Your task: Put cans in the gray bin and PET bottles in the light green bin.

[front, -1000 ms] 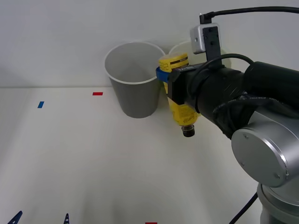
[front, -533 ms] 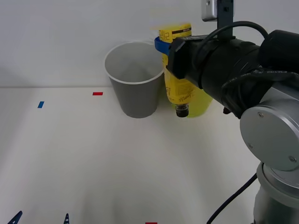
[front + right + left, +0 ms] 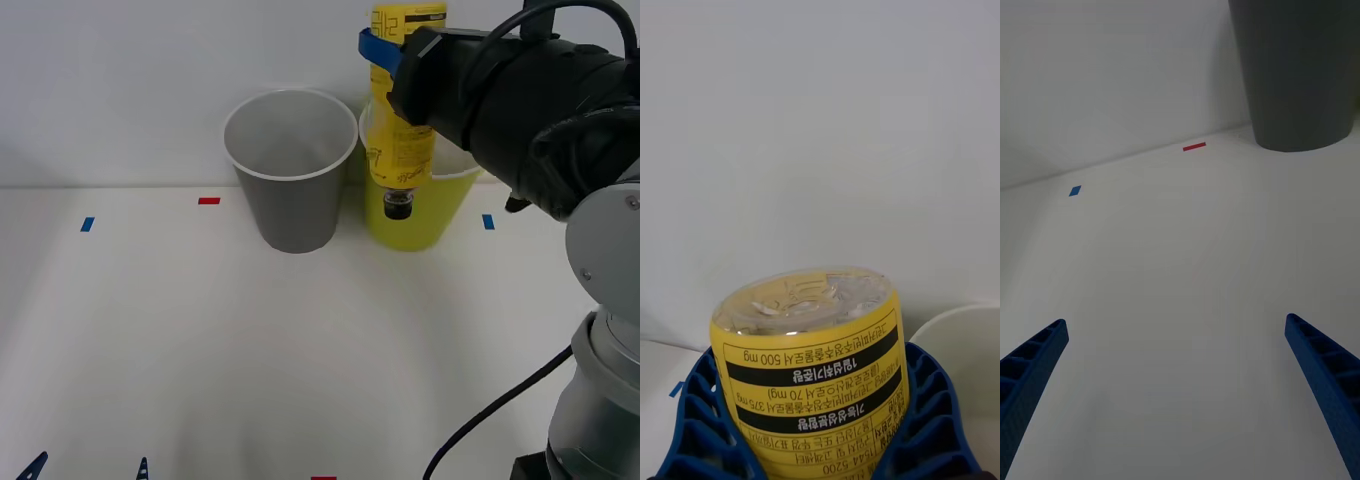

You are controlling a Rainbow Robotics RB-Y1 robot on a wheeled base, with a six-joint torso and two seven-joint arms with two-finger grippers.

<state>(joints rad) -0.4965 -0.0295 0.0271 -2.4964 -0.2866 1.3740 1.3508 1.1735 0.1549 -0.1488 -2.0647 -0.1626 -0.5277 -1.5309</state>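
Note:
My right gripper (image 3: 398, 62) is shut on the PET bottle (image 3: 404, 120), a slim yellow-labelled bottle held upside down with its dark cap (image 3: 398, 207) lowest. The bottle hangs in front of and above the near rim of the light green bin (image 3: 445, 210). The gray bin (image 3: 290, 175) stands just to its left, with nothing showing inside. In the right wrist view the bottle's base (image 3: 814, 352) sits between the blue fingers (image 3: 692, 420), and the light green bin's whitish rim (image 3: 959, 326) lies beyond. My left gripper (image 3: 1180, 390) is open low over the table, facing the gray bin (image 3: 1300, 75).
Small tape marks lie on the white table: red (image 3: 208, 200) and blue (image 3: 87, 224) to the left of the bins, blue (image 3: 488, 221) to the right, and red (image 3: 323, 478) at the near edge. A white wall stands close behind the bins. The left fingertips (image 3: 36, 465) show at the front view's lower edge.
The right arm has risen and moved right with the bottle, from beside the gray bin's right side to above the light green bin's near rim. The left arm has not moved.

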